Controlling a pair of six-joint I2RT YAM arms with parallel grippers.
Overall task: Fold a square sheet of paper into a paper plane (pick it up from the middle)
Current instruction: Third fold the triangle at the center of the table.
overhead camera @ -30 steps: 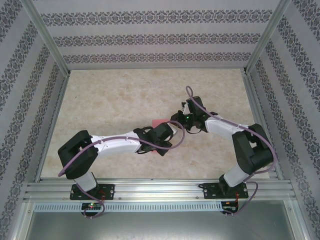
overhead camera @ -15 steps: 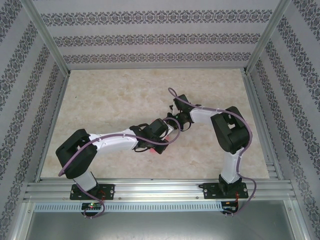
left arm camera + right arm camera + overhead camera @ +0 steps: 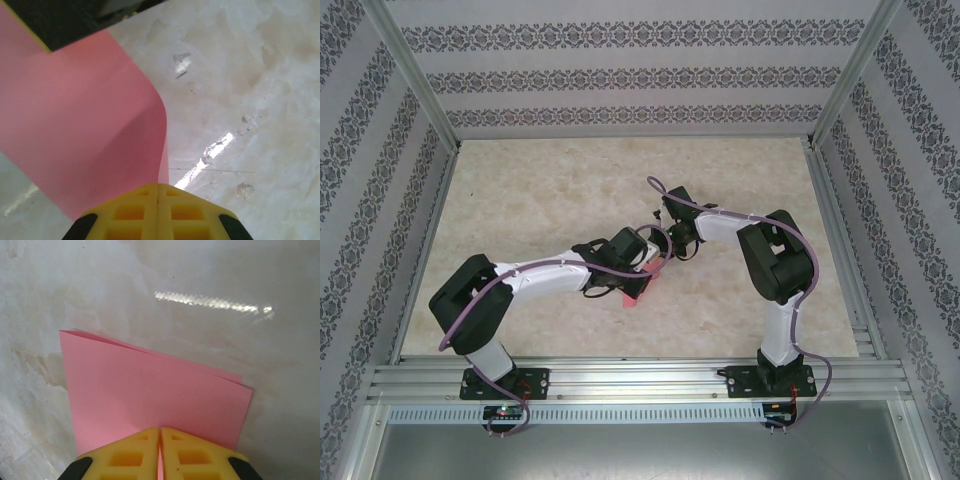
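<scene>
The square sheet of paper (image 3: 150, 385) is pink and doubled over into two layers, with both free edges lying almost together above the marble table. My right gripper (image 3: 160, 430) is shut on it near the fold. My left gripper (image 3: 158, 186) is also shut on the sheet (image 3: 80, 125), which curves up and away to the left of its yellow fingers (image 3: 125, 210). From above, the two grippers meet at the table's middle: the left gripper (image 3: 646, 262), the right gripper (image 3: 670, 246), and a pink flap of the sheet (image 3: 634, 292) hanging below them. No finished paper plane is in view.
The marble tabletop (image 3: 540, 190) is bare around the arms. Patterned walls and aluminium posts (image 3: 415, 80) enclose it on three sides. An aluminium rail (image 3: 640, 380) with both arm bases runs along the near edge.
The right arm has folded in, its gripper moving left toward the left gripper. The left gripper has shifted slightly left and up. More pink paper now shows below it.
</scene>
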